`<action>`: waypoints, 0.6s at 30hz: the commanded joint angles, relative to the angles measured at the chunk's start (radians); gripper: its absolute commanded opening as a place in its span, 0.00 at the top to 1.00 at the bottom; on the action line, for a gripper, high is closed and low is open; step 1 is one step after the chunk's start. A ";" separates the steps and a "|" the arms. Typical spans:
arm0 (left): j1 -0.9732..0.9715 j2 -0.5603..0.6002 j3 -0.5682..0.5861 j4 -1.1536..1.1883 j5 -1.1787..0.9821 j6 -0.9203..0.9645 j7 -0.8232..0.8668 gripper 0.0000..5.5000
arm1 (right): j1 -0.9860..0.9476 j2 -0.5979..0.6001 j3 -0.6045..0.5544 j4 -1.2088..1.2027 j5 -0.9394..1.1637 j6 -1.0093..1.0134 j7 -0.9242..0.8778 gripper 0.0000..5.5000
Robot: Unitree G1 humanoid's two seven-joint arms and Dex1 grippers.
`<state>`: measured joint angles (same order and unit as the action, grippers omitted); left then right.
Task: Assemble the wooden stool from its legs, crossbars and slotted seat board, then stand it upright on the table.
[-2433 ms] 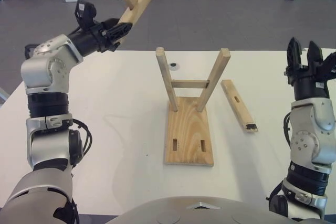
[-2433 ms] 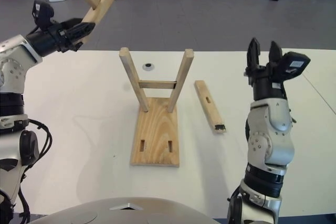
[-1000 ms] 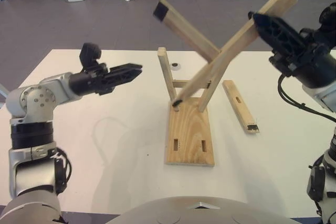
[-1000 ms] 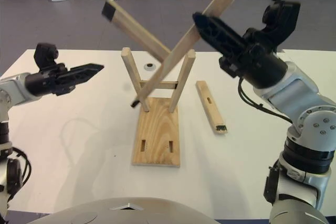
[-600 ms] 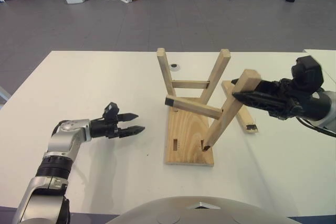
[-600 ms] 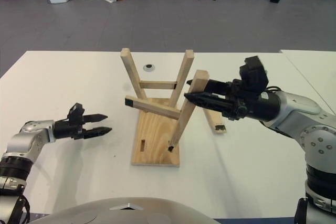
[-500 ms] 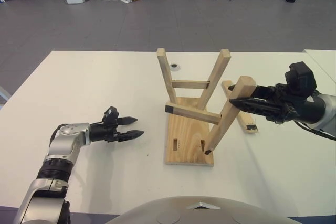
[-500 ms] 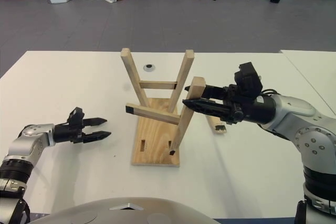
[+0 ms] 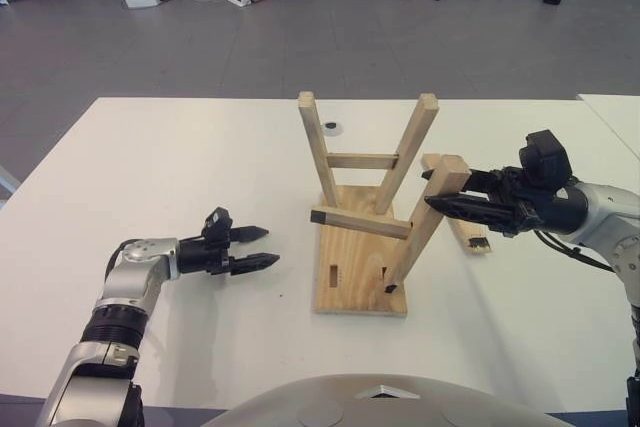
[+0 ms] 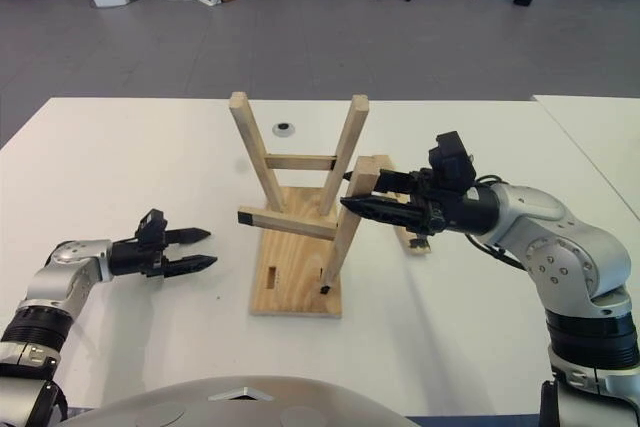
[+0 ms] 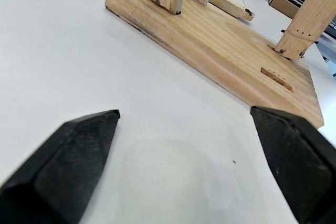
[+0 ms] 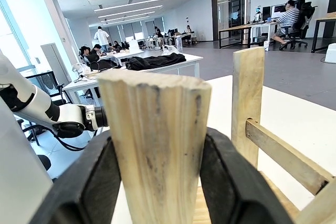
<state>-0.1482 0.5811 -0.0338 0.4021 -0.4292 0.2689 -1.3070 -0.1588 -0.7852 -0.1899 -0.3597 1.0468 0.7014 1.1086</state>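
Seat board (image 9: 358, 287) of the stool lies flat in the middle of the table (image 9: 200, 147). We take it to be underside up, so that its slots face upward and the legs can be pressed in from above. A leg frame (image 9: 360, 160), two legs joined by a rung, already stands in the far slots.

Our right gripper (image 9: 432, 189) is clenched on the top end of a third leg (image 9: 415, 237), one finger on each side. Holding it by the top lets us steer the foot. This leg leans, with its foot at the near right slot, though we cannot tell whether it is seated. Its crossbar (image 9: 360, 222) juts left over the board, the free end unsupported.

A loose leg (image 9: 472, 235) lies on the table just right of the board.

Our left gripper (image 9: 268, 247) hangs low over the table left of the board, fingers spread and grasping nothing, probably ready to steady the board.
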 commanded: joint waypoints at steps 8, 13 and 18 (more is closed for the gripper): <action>0.007 -0.037 0.031 -0.026 -0.017 0.048 0.024 0.17 | -0.111 -0.030 0.057 0.130 -0.134 -0.042 0.096 0.63; 0.012 -0.057 0.031 -0.038 -0.015 0.054 0.031 0.17 | -0.152 -0.023 0.060 0.145 -0.146 -0.041 0.105 0.63; 0.010 -0.065 0.031 -0.037 -0.009 0.054 0.031 0.17 | -0.175 -0.021 0.058 0.158 -0.152 -0.043 0.116 0.63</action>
<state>-0.1365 0.5180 -0.0057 0.3732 -0.4396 0.3190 -1.2828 -0.3046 -0.7962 -0.1291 -0.2092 0.9135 0.6641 1.2309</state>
